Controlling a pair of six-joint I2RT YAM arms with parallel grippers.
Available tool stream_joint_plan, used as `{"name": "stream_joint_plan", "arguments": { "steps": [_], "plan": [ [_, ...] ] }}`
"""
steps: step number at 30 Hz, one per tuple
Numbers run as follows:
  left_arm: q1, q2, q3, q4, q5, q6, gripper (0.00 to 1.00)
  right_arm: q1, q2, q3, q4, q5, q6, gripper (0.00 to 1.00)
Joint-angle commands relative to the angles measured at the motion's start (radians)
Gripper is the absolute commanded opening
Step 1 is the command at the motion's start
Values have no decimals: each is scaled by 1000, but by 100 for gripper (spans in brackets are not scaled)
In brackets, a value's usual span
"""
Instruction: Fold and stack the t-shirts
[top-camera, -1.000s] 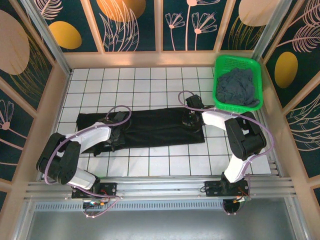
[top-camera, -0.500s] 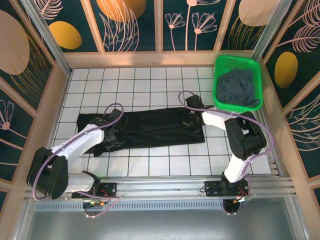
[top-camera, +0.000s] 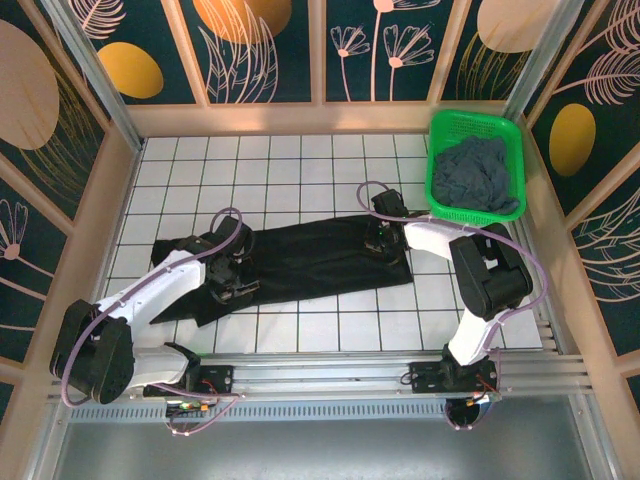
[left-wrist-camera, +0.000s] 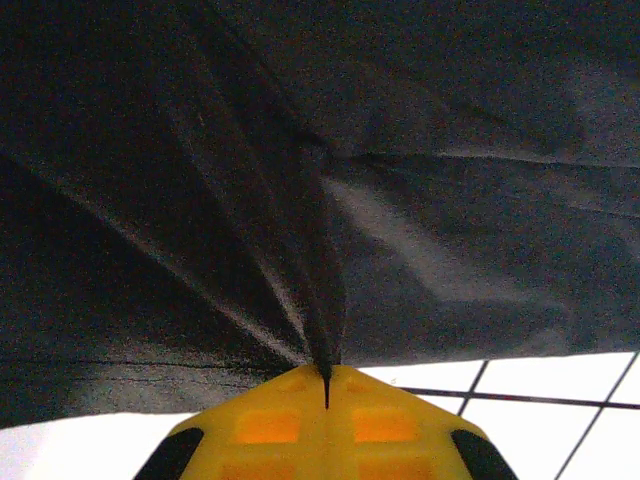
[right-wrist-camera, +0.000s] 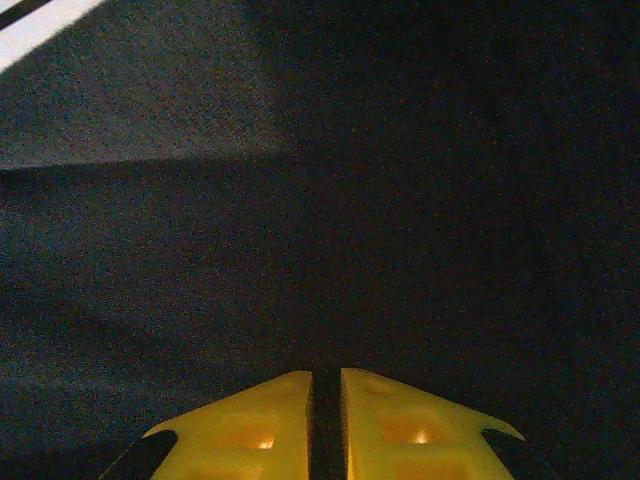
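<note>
White-tiled counter (top-camera: 300, 165) w/ dark grid lines, boxed in by walls (top-camera: 260, 50) of dark teal panels w/ orange shapes & pale leaf drawings.

Black t-shirt (top-camera: 310, 258) lies across the middle of the counter as a long narrow band, running left to right. Its right part is flat & fairly smooth. Its left part is rumpled, and the near-left corner juts toward the arm bases as a skewed flap. Matte cloth, no print visible.

Left end effector (top-camera: 232, 272) is raised over the left part of the band. In the left wrist view its yellow fingers (left-wrist-camera: 270, 425) are pressed tight together on a pinch of the black cloth. Sharp creases fan out from that pinch point, w/ a paler sheen on the ridges. White tile shows along the shirt's near edge.

Right end effector (top-camera: 384, 240) is down on the right end of the band. In the right wrist view its fingers (right-wrist-camera: 250, 425) are narrow, almost together, w/ a thin dark strip of cloth in the slit. Smooth black cloth spreads ahead, w/ a sliver of tile at top left.

Green basket (top-camera: 470, 118) stands at the far right corner, well apart from the black shirt. Grey-blue t-shirt (top-camera: 478, 178) lies crumpled in a heap inside it, unfolded.
</note>
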Motion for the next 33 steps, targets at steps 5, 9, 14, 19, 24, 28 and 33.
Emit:
{"name": "stream_joint_plan", "arguments": {
  "steps": [5,9,14,19,24,28,33],
  "plan": [
    [-5,21,-4,29,62,-16,28,8,-55,-8,-24,56,-11,16],
    [-5,3,84,-13,6,-28,39,48,-140,-10,-22,139,-24,16],
    [-5,57,172,65,-19,-90,36,97,-161,14,1,132,-30,20],
    [-5,225,232,270,-5,-136,27,142,-47,80,45,2,-20,20],
    [-5,399,255,407,-6,-130,22,161,66,131,45,-100,8,21],
    [-14,487,236,472,45,-134,21,173,80,97,34,-145,5,21],
    [-66,483,190,490,39,-151,21,183,-13,-5,43,-122,3,20]
  ]
}}
